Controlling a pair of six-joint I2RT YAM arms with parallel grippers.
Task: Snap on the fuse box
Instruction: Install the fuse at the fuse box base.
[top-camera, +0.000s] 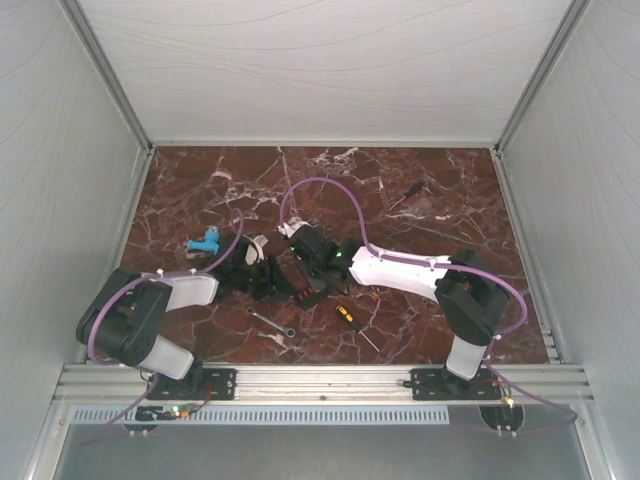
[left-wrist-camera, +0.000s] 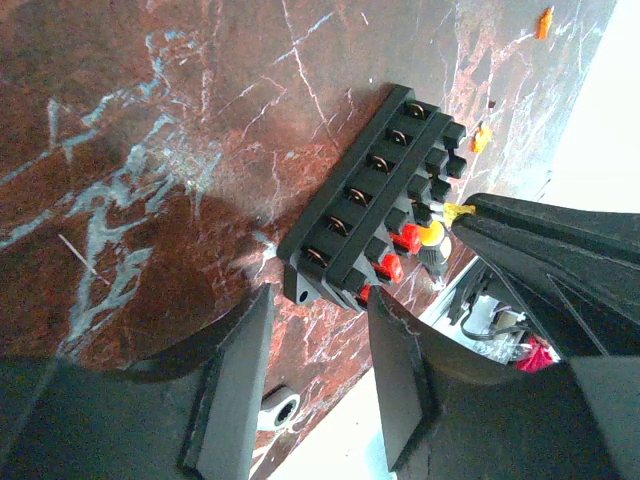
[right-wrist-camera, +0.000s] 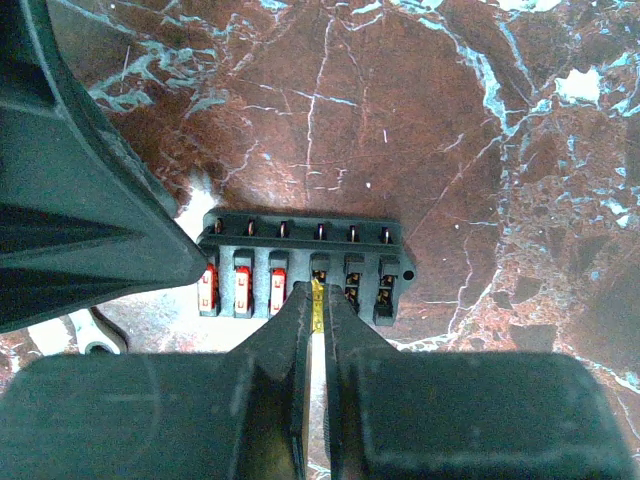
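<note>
The black fuse box (right-wrist-camera: 300, 232) lies flat on the red marble table (right-wrist-camera: 420, 120). Three red fuses (right-wrist-camera: 242, 288) sit in its left slots, and the two right slots are empty. My right gripper (right-wrist-camera: 318, 300) is shut on a thin yellow fuse (right-wrist-camera: 318, 292), whose tip is at the fourth slot. My left gripper (left-wrist-camera: 320, 295) sits at the box's (left-wrist-camera: 365, 195) near end. Its fingertips (left-wrist-camera: 385, 315) pinch only that end, with one tip against the nearest red fuse. In the top view both grippers meet mid-table, left (top-camera: 272, 275) and right (top-camera: 318, 258).
A silver wrench (top-camera: 272, 322) and a yellow-and-black screwdriver (top-camera: 350, 320) lie near the front edge. A blue object (top-camera: 205, 241) sits at the left, and small parts (top-camera: 412, 200) at the back right. Loose orange fuses (left-wrist-camera: 480, 138) lie beyond the box. White walls enclose the table.
</note>
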